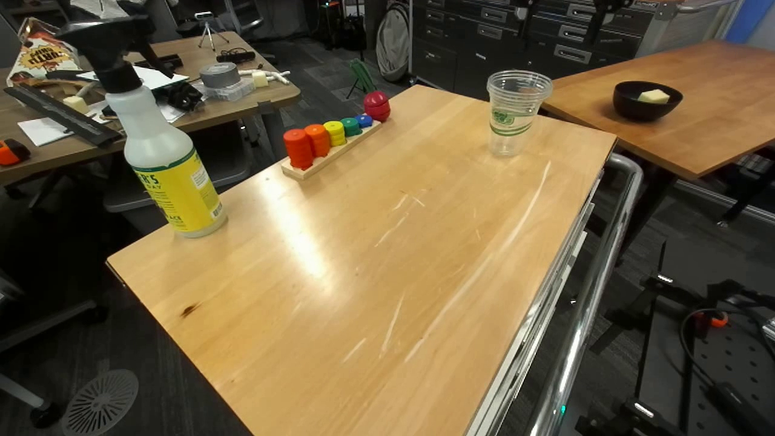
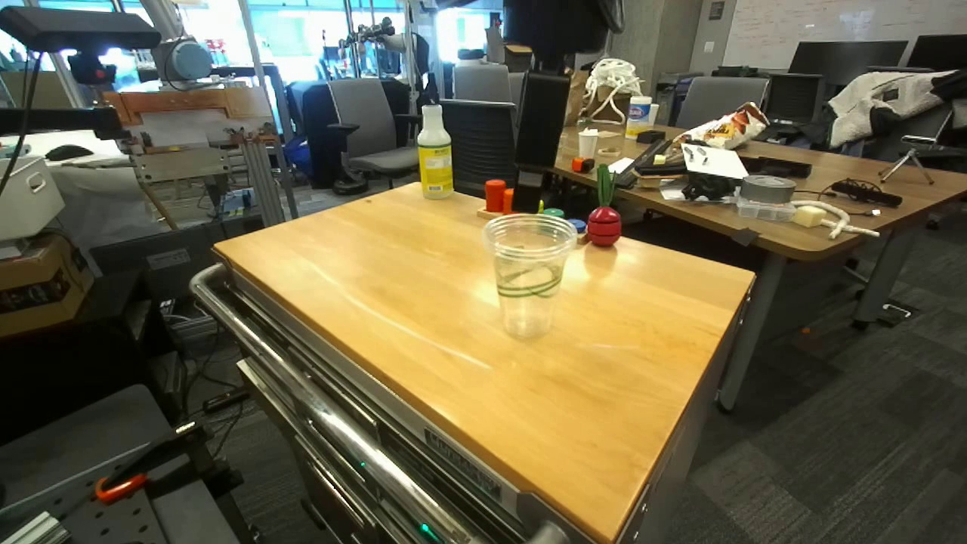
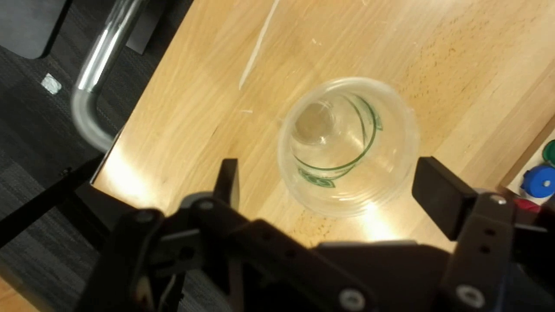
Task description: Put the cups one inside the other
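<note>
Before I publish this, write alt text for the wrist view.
Clear plastic cups, apparently nested, stand upright on a wooden tabletop, seen from above and framed by the open black jaws. A metal rail shows at upper left; a blue disc and a green disc peek in at the right edge.

Gripper: black. Cups, ahead of gripper: clear, green bands and emblems. Tabletop, beneath gripper: light wood grain, white-streaked. Wrist view, right of gripper: blue disc, green disc.
</note>
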### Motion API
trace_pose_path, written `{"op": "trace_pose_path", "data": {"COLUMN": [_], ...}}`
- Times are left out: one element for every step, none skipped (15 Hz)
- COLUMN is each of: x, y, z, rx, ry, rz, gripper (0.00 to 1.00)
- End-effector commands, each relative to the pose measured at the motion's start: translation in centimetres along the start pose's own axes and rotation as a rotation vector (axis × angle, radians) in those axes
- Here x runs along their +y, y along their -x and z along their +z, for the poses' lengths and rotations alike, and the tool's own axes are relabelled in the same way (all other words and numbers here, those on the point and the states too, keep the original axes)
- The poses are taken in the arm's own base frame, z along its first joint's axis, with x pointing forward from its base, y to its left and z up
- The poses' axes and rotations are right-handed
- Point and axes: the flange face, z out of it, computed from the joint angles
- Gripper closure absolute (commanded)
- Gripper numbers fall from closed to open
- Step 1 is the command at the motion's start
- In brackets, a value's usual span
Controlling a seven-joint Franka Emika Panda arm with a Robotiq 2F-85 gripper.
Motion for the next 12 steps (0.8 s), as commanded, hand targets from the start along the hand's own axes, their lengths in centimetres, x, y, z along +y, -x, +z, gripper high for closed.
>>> {"op": "trace_pose_path", "data": {"x": [-1.6,-2.3,-3.2,-4.3,-5.2,-6.3,-7.1,-8.0,-8.6,-9.4,-9.9,-9.3], "y": [2.9,3.9,5.3,7.0,8.5,10.4,11.9,13.2,14.4,15.2,15.8,15.3], "z": [-3.8,-4.9,-6.3,-7.9,-9.4,-11.1,-12.7,-14.4,-16.1,-17.8,-19.5,-16.5], "rx": [0.035,0.052,0.067,0.080,0.094,0.110,0.122,0.144,0.164,0.186,0.213,0.176], "ry": [-0.045,-0.049,-0.047,-0.047,-0.044,-0.038,-0.036,-0.023,-0.023,-0.030,-0.041,-0.046], "rz": [-0.123,-0.193,-0.242,-0.294,-0.344,-0.394,-0.445,-0.490,-0.540,-0.592,-0.643,-0.558], "gripper": [0.00,0.00,0.01,0.00,0.00,0.00,0.00,0.00,0.00,0.00,0.00,0.00]}}
